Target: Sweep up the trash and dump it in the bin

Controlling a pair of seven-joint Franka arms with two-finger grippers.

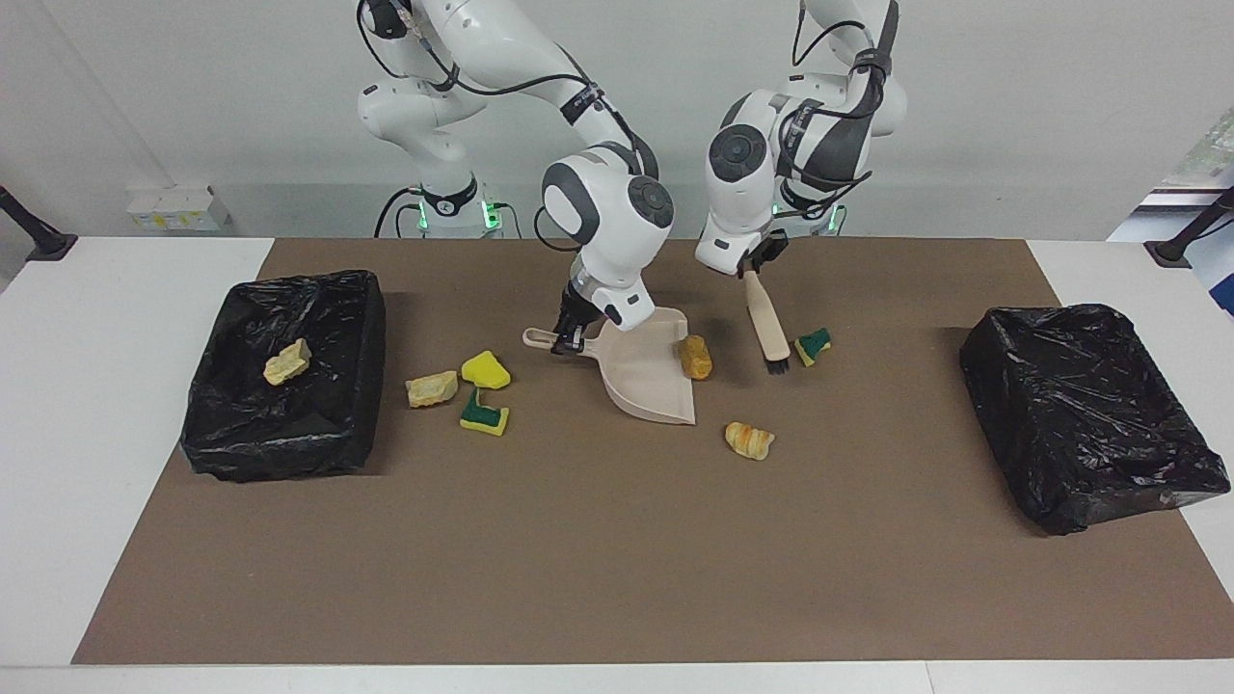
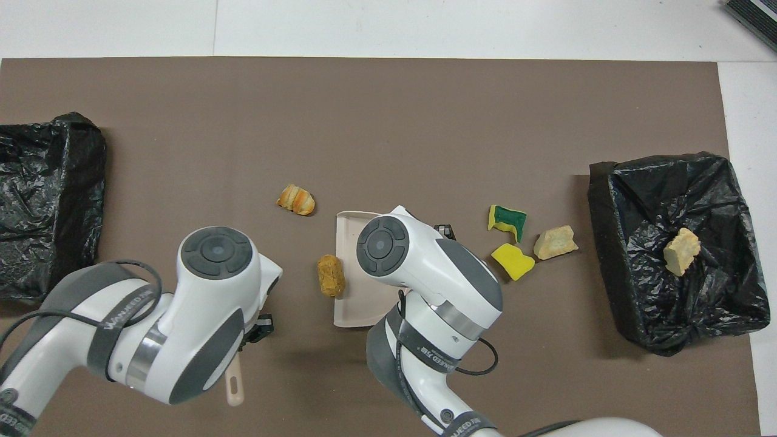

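Observation:
My right gripper (image 1: pixel 569 337) is shut on the handle of the beige dustpan (image 1: pixel 651 378), which rests on the mat with its mouth toward the left arm's end. An orange-brown lump of trash (image 1: pixel 694 357) (image 2: pixel 331 275) lies right at that mouth. My left gripper (image 1: pixel 752 268) is shut on the wooden brush (image 1: pixel 768 323). Its bristles hang low beside a green-and-yellow sponge piece (image 1: pixel 813 346). A bread-like lump (image 1: pixel 749 440) (image 2: pixel 295 199) lies farther from the robots than the pan. Two sponge pieces (image 1: pixel 485 369) (image 1: pixel 483 414) and a tan foam chunk (image 1: pixel 431 387) lie between the pan and the bin (image 1: pixel 289 424).
That black-lined bin (image 2: pixel 607 200) at the right arm's end holds one tan foam chunk (image 2: pixel 681 250). A second black-lined bin (image 1: pixel 1089 414) stands at the left arm's end. In the overhead view both forearms cover the grippers and much of the dustpan (image 2: pixel 347 233).

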